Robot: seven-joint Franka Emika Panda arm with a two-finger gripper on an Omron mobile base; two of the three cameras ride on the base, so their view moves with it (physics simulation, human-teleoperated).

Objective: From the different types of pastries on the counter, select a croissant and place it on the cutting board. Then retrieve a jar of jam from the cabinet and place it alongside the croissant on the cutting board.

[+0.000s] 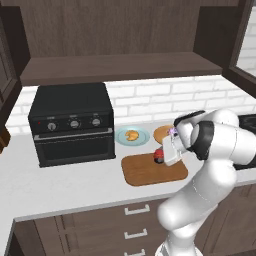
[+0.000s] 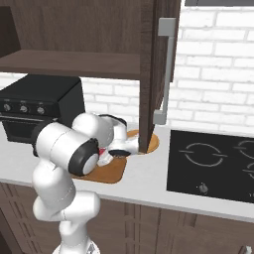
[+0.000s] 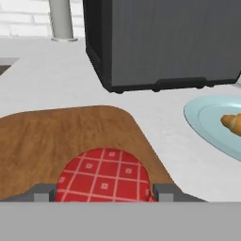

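The claw [image 3: 103, 194] is low over the cutting board [image 3: 56, 136], and in the hand view its two finger tips [image 3: 43, 193] stand one on each side of the jar of jam [image 3: 104, 175], close against its red checked top. The jaws are as wide as the jar, but I cannot tell if they press it or have let it go. The jar rests on the cutting board, near the board's back edge in the left base view, where it shows as a small red thing [image 1: 159, 154] just beside the white hand. The croissant [image 1: 132, 135] is not on the board: it lies on a pale blue plate [image 1: 123, 140] on the desk [image 1: 65, 185], behind the board and next to the black oven [image 1: 72, 122]. In the hand view the croissant [image 3: 232, 122] is cut off by the right edge. In the right base view the arm covers most of the cutting board [image 2: 109, 173], and the cabinet [image 2: 69, 62] door hides part of a round wooden plate [image 2: 154, 142]
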